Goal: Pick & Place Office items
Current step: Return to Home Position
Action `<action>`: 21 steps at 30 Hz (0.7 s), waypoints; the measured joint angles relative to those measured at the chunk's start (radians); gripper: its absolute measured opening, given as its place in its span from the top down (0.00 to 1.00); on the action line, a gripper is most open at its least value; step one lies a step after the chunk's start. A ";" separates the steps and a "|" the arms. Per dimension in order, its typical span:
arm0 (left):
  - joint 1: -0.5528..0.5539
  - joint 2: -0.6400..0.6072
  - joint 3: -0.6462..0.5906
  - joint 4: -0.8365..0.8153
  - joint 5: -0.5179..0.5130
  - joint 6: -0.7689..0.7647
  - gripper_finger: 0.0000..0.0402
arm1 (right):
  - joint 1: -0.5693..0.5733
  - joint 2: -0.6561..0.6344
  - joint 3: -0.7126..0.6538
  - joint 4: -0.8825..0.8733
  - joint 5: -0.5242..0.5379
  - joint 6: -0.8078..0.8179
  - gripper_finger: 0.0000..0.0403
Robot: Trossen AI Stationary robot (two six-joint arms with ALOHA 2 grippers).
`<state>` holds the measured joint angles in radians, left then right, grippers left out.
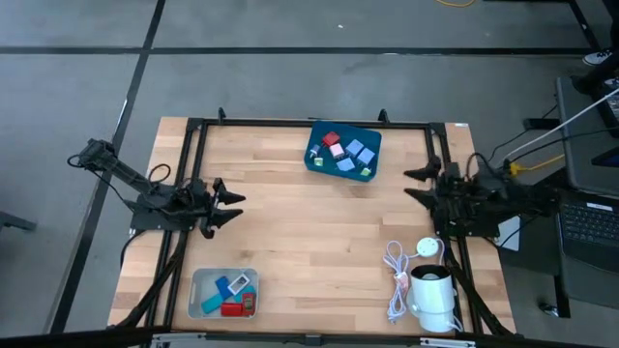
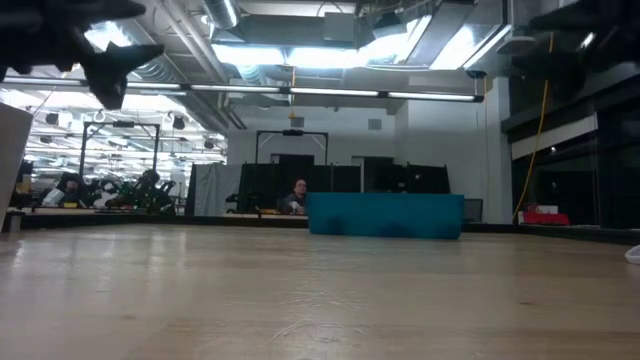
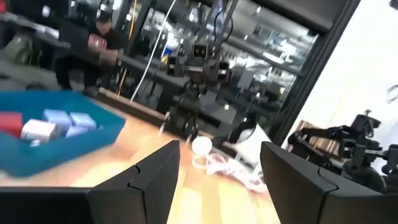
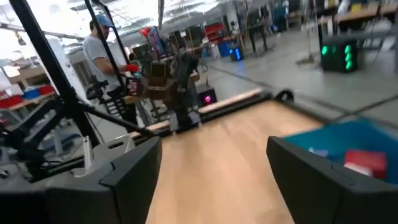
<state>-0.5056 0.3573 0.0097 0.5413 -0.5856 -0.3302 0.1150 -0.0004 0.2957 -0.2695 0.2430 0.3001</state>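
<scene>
Two black jointed arms (image 1: 121, 174), angular dark fingers (image 3: 143, 180)

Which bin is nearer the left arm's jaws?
The white bin, at the front edge; the teal bin sits farther off at the far edge.

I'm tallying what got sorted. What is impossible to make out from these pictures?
Low view: the teal plastic bin's contents, hidden behind its own near wall.
High view: the small flat coloured pieces in the white plastic bin overlap, too small to count.
Right wrist view: most of the teal bin, cut off by the picture edge.
</scene>
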 joint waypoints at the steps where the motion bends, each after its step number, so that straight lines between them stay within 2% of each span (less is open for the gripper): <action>1: 0.000 0.000 0.000 -0.018 -0.002 -0.014 0.45 | 0.000 0.000 -0.024 0.015 -0.006 0.023 0.27; 9: 0.000 0.000 0.000 -0.070 -0.027 -0.046 0.46 | 0.000 0.000 -0.221 0.127 -0.072 0.161 0.27; 13: 0.000 0.000 0.000 -0.075 -0.025 -0.060 0.46 | 0.000 0.014 -0.237 0.200 -0.121 0.163 0.27; 21: 0.000 0.000 0.000 -0.190 -0.028 -0.093 0.45 | 0.000 0.014 -0.241 0.190 -0.131 -0.068 0.27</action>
<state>-0.5056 0.3576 0.0097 0.3512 -0.6134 -0.4235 0.1150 0.0139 0.0544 -0.0793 0.1116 0.2325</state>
